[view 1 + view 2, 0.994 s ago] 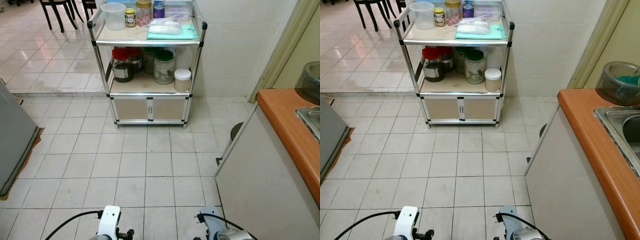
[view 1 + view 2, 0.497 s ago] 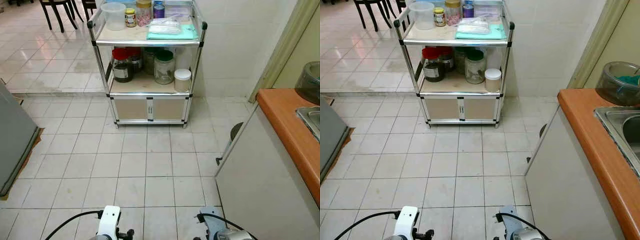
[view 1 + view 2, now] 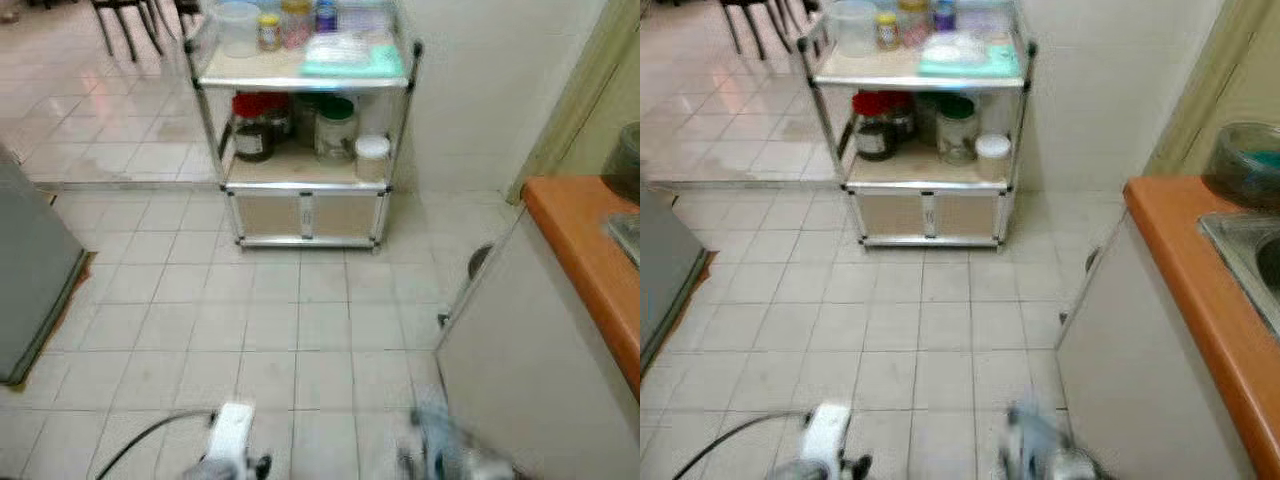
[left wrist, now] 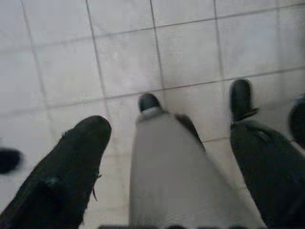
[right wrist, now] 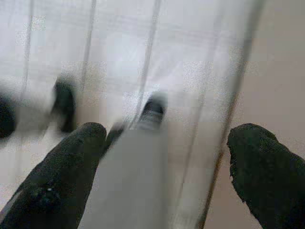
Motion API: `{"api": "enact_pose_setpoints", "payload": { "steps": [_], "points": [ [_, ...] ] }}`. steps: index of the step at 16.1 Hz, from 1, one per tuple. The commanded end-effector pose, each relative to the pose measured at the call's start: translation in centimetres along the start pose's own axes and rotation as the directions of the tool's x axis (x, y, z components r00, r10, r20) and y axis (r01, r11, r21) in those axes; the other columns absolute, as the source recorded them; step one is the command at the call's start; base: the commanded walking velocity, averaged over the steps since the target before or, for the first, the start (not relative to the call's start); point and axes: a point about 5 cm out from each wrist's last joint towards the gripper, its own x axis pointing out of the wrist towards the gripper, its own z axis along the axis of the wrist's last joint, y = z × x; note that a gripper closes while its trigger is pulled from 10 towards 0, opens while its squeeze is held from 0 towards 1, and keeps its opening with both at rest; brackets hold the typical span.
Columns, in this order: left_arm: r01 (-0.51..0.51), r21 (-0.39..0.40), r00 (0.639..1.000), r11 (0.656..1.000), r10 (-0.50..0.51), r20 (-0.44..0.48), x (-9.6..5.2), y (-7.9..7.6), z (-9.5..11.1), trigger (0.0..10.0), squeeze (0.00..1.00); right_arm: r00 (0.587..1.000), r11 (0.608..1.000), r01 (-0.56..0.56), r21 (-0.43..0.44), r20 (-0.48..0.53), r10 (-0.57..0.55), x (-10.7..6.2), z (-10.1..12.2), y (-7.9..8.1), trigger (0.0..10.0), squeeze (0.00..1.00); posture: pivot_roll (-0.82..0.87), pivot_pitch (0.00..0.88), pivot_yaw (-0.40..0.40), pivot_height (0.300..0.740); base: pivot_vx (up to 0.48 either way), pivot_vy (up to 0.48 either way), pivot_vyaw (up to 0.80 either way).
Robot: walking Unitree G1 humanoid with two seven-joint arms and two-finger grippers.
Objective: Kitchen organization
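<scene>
Two hands hung low and idle: the left hand [image 4: 162, 157] and the right hand [image 5: 162, 167] each had fingers spread apart, holding nothing, above the tiled floor [image 3: 300, 330]. Both head views were blurred, which suggested walking; the approach probably called for a steady, centred line. An orange counter [image 3: 1200, 290] ran along the right. Ahead, against the wall, stood the shelf cart [image 3: 305, 185], its jars [image 3: 335, 128] on the middle shelf.
</scene>
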Motion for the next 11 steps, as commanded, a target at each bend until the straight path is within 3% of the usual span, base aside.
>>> {"api": "enact_pose_setpoints", "payload": {
  "steps": [1, 3, 5, 6, 7, 8, 9, 10, 11],
  "points": [
    [-0.107, 0.018, 0.992, 0.994, 0.106, 0.063, -0.2, 2.5, 1.2, 10.0, 0.0, 0.997, 0.999, -0.023, -0.033, 0.072, 0.026, 0.1, 1.9, 1.4, 10.0, 0.0, 0.04, 0.0, 0.001, 0.74, 0.0, 0.0, 0.0],
    [-0.124, -0.019, 0.986, 0.992, 0.126, 0.111, -0.4, 3.4, 2.0, 10.0, 0.0, 0.99, 0.999, -0.044, -0.016, 0.132, 0.046, 0.0, 3.4, 1.9, 10.0, 0.0, 0.05, 0.0, 0.004, 0.74, 0.0, 0.0, 0.0],
    [-0.132, -0.067, 0.962, 0.989, 0.144, 0.234, -0.8, 4.3, 4.5, 10.0, 0.0, 0.954, 0.996, -0.089, -0.01, 0.287, 0.088, -0.5, 6.9, 2.5, 10.0, 0.0, 0.06, 0.0, 0.0, 0.74, 0.0, 0.0, 0.0],
    [-0.139, -0.052, 0.932, 0.989, 0.148, 0.332, -1.3, 4.8, 6.4, 10.0, 0.0, 0.921, 0.993, -0.114, -0.007, 0.374, 0.108, -0.9, 8.7, 2.8, 10.0, 0.78, 0.06, 0.0, -0.007, 0.74, 0.0, 0.0, 0.0],
    [-0.14, -0.032, 0.896, 0.99, 0.14, 0.421, -1.9, 5.2, 8.1, 10.0, 0.0, 0.88, 0.989, -0.149, -0.009, 0.455, 0.137, -1.5, 10.4, 3.0, 10.0, 1.0, 0.07, 0.0, -0.008, 0.74, 0.0, 0.0, 0.0],
    [-0.145, 0.003, 0.854, 0.989, 0.124, 0.505, -2.7, 5.4, 9.5, 10.0, 0.0, 0.834, 0.982, -0.19, -0.025, 0.523, 0.175, -2.2, 11.7, 3.3, 10.0, 1.0, 0.07, 0.0, -0.007, 0.74, 0.0, 0.0, 0.0],
    [-0.173, 0.014, 0.782, 0.985, 0.129, 0.61, -4.2, 5.9, 11.4, 10.0, 0.0, 0.777, 0.983, -0.179, -0.05, 0.605, 0.172, -3.3, 13.3, 3.3, 10.0, 1.0, 0.06, 0.0, 0.002, 0.74, 0.0, 0.0, 0.0],
    [-0.158, -0.085, 0.646, 0.984, 0.168, 0.744, -7.4, 6.7, 14.3, 10.0, 0.0, 0.681, 0.989, -0.139, -0.041, 0.721, 0.126, -5.5, 15.5, 2.8, 10.0, 1.0, 0.05, 0.0, 0.004, 0.74, 0.0, 0.0, 0.0],
    [-0.158, -0.127, 0.586, 0.979, 0.197, 0.786, -9.0, 6.8, 15.5, 10.0, 0.0, 0.622, 0.989, -0.136, -0.057, 0.772, 0.13, -7.2, 16.5, 2.8, 10.0, 1.0, 0.06, 0.0, 0.006, 0.74, 0.0, 0.0, 0.0]
  ]
}}
